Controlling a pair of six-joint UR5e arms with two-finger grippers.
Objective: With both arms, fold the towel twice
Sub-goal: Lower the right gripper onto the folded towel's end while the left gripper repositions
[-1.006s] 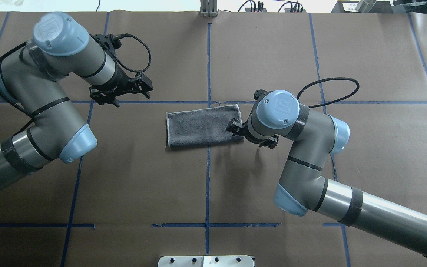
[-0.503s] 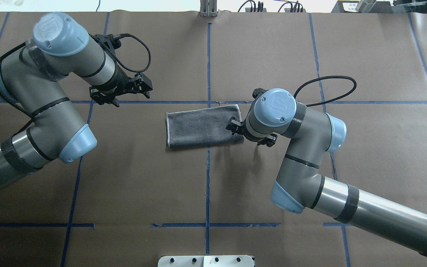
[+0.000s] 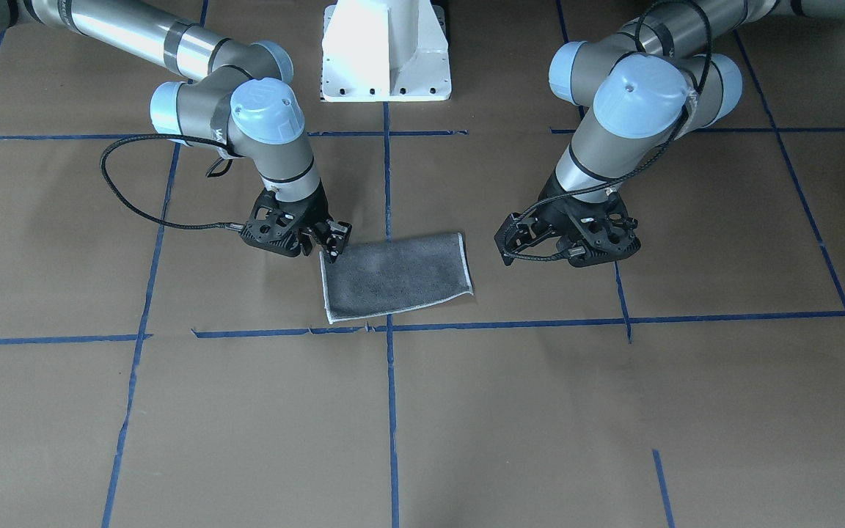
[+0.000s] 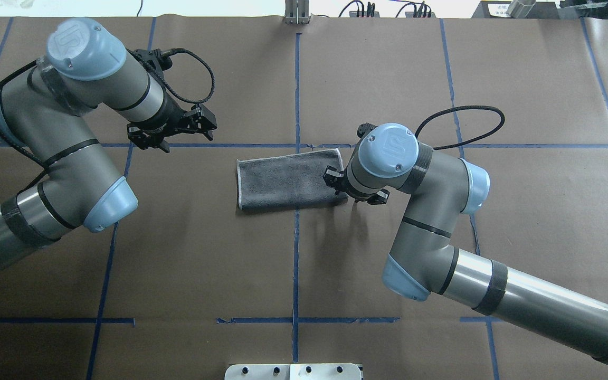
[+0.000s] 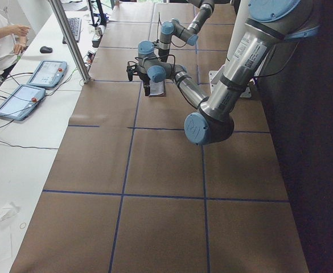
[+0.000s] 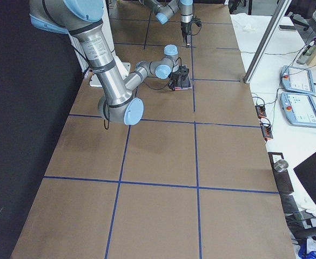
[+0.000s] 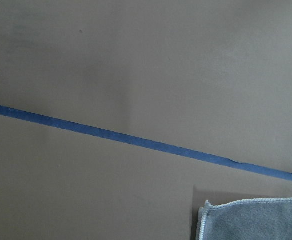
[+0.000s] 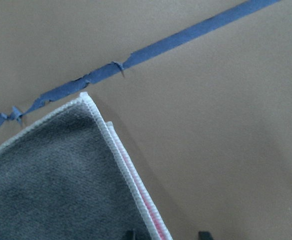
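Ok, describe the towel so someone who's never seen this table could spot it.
On the brown table, crossed by blue tape, look beside the central crossing. The towel lies folded into a dark grey rectangle with pale stitched edging, the right pincer at one short edge; only it is soft, fuzzy cloth.

The dark grey towel [image 4: 288,179], folded in half with pale edging, lies flat at frame centre, the left arm [image 4: 66,132] bent at upper left, the right arm [image 4: 436,174] over its right edge.
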